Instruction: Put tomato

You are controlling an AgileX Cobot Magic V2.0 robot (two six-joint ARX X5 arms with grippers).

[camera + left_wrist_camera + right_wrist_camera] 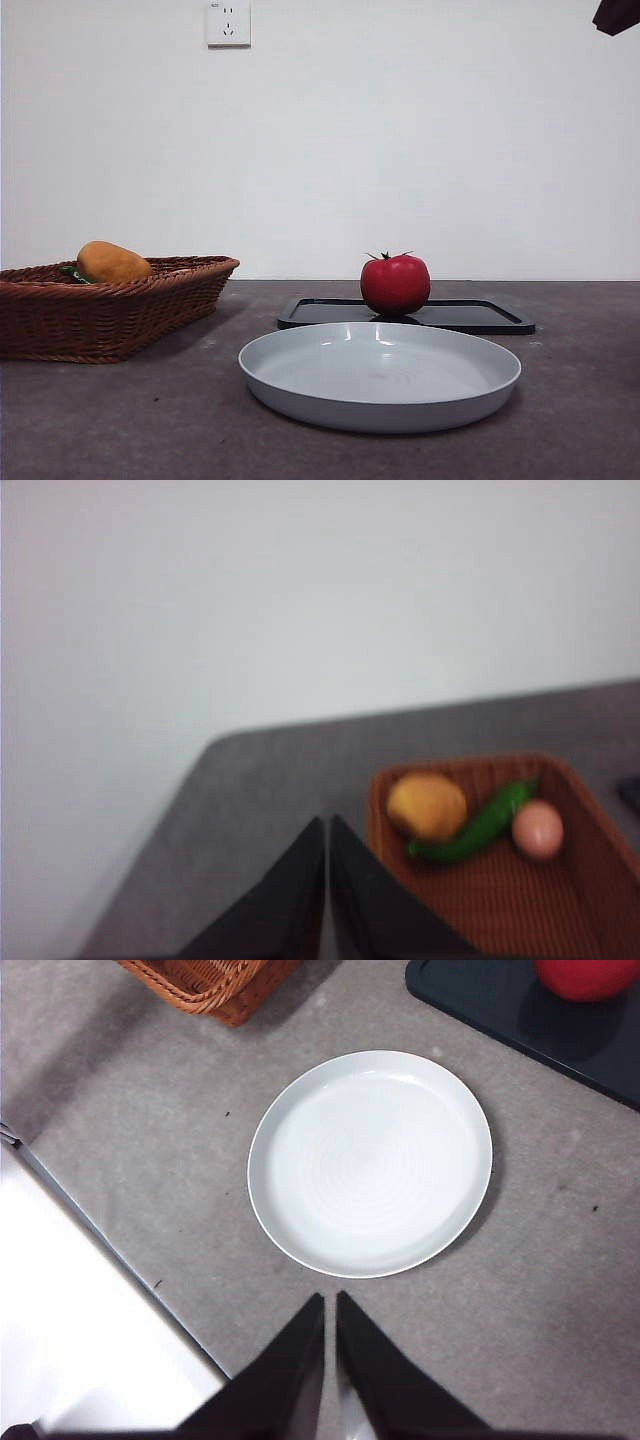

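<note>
A round glossy red tomato (395,284) with a dark green calyx stands on a flat black tray (470,316) behind a grey-white plate (380,375). The right wrist view shows the plate (370,1160) from high above, the tray (500,1010) and part of the tomato (588,976). My right gripper (329,1300) is shut and empty, high above the table near the plate's edge. My left gripper (327,825) is shut and empty, raised beside a wicker basket (560,900). One arm shows only as a dark tip (618,14) at the top right corner.
The brown wicker basket (110,310) stands at the left and holds an orange-brown potato-like item (112,262), a green pepper (480,825) and a pale pink egg-like item (538,829). A wall socket (228,22) is on the white wall.
</note>
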